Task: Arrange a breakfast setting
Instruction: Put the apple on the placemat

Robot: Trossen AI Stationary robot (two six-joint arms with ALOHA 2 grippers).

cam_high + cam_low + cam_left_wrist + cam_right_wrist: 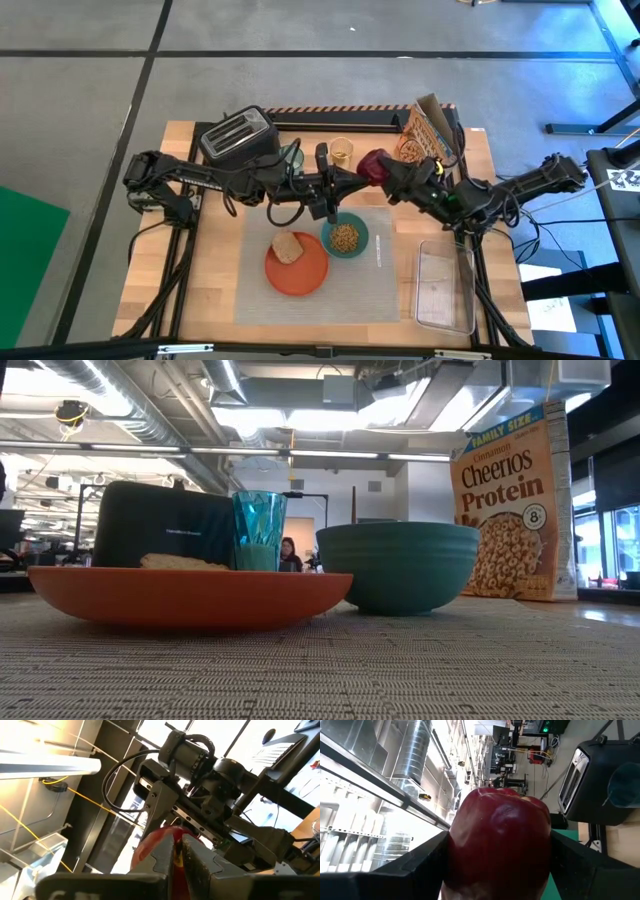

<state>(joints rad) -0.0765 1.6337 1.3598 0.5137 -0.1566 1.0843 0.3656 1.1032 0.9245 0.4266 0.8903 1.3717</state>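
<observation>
The dark-red fruit (500,842), an apple by its look, is clamped between the two fingers of the right tool (385,172), held in the air just behind the back edge of the grey placemat (380,290). The left tool (322,155) is held nearly level just beside it, over the same back edge; its fingers (165,857) are drawn almost together and seem to hold nothing, the red skin showing just past their tips.

Risks, as I judge them: the two tools sit very close, so any sideways move could knock the apple loose, and a round fruit dropped on the weave would roll. A release from this height could also send it into the teal bowl (345,237), which already holds cereal.

On the placemat, the bowl sits near the middle and the orange plate (296,265) with the toast slice (288,247) touches or nearly touches it on the left arm's side. Behind the mat stand the black toaster (238,135), the teal tumbler (259,530), a small yellowish glass (341,151) and a cereal box (512,505). A clear tray (444,288) lies on the desk (210,290) beside the mat. No spoon shows.
</observation>
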